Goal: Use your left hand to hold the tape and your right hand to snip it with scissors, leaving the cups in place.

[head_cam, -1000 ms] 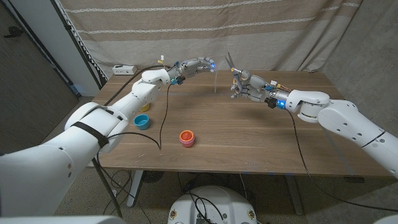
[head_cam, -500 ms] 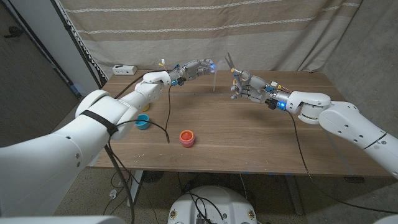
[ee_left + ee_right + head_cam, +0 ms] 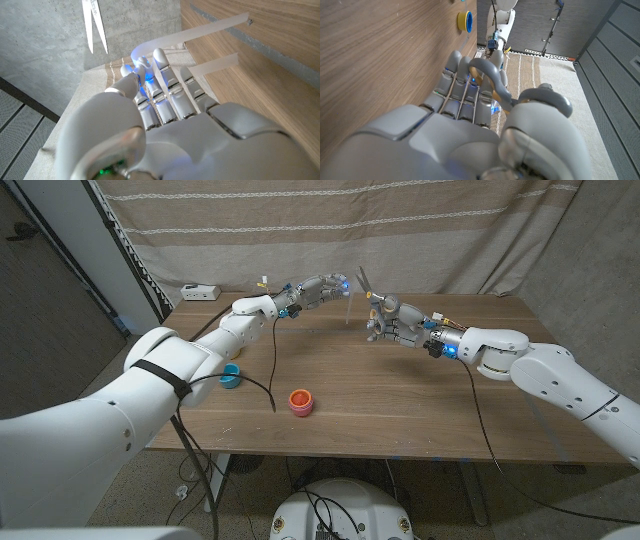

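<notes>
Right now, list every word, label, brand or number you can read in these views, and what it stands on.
No readable text in any view.
Silver scissor blades: a faint mark near the pivot, too blurred to read.
White power strip at the wooden table's far corner: too small to tell.

Looks like robotics lab or test bay from my station, not home. Wooden counter [image 3: 400, 395] stands on bare metal legs, backed by hung striped cloth backdrop [image 3: 330, 230] rather than wall. Dark panel [image 3: 40, 290] leans at my left side. White power strip [image 3: 200, 292] sits on counter's far left corner, cables [image 3: 268, 370] trail over top and down below. Grey concrete wall [image 3: 45, 45] shows in left wrist view; corrugated grey panels [image 3: 615, 60] in right wrist view.
</notes>
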Controlling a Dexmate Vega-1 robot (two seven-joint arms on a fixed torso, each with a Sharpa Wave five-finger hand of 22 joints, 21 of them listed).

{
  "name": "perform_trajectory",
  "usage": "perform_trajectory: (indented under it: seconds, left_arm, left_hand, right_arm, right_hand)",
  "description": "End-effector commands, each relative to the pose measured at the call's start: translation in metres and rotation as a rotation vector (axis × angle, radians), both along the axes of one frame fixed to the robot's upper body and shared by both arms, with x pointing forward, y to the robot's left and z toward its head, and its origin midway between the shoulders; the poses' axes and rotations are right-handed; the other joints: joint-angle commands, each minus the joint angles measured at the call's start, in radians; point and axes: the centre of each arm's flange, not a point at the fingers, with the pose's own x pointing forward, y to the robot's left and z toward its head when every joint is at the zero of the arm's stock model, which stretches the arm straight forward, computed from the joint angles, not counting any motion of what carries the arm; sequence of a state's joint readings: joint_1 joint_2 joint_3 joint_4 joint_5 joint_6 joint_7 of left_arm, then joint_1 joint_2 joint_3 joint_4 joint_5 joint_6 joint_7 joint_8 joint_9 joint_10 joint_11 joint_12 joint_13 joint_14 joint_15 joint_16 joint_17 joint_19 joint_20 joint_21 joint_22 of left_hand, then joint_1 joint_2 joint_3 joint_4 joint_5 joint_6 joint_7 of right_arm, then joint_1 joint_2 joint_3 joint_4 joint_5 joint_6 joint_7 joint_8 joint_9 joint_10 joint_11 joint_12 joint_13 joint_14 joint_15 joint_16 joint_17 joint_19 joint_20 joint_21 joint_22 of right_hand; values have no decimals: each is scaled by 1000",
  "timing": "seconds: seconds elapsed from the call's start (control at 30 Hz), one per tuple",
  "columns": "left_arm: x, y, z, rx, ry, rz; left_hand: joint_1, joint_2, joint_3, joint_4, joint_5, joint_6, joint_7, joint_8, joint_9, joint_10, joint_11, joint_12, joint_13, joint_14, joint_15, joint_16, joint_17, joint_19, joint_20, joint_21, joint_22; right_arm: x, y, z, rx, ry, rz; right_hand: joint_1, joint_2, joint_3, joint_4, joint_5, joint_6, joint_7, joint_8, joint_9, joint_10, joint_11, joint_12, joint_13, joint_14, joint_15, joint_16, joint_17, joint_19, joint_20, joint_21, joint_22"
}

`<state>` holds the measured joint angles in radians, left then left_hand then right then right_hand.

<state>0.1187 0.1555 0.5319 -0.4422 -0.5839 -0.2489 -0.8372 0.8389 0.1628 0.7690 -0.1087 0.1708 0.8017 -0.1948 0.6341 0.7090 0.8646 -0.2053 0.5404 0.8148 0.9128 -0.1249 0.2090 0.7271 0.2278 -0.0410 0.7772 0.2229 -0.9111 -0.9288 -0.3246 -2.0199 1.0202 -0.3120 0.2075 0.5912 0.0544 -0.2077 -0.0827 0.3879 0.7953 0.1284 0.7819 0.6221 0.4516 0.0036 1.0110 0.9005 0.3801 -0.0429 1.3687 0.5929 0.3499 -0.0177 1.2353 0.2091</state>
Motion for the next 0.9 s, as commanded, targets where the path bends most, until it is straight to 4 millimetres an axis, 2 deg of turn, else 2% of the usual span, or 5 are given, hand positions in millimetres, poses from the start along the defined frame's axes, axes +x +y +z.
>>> perform_trajectory:
  seconds: [0.03,0.9]
  left_arm:
    - [-3,-5,-1,-5,0,-21]
    - [-5,-13,-5,-38,13,-51]
  left_hand:
    - [13,24,6,3,4,3,-2,-7,-5,2,-9,154,2,-10,-106,0,3,-7,-5,7,0]
    - [11,23,16,4,8,-1,-11,-11,-26,-12,-10,156,-11,-17,-107,0,7,-14,-4,25,-8]
  right_arm:
    - [-9,6,-4,-17,2,37]
    - [-9,15,-15,-37,54,85]
  right_hand:
    - [4,10,-2,-4,-1,12,0,-6,1,6,2,517,3,-9,-59,6,-1,1,1,7,1]
    - [-2,10,-3,-2,-4,4,5,-15,4,4,11,511,-11,-9,-52,-3,-27,-5,2,16,-2]
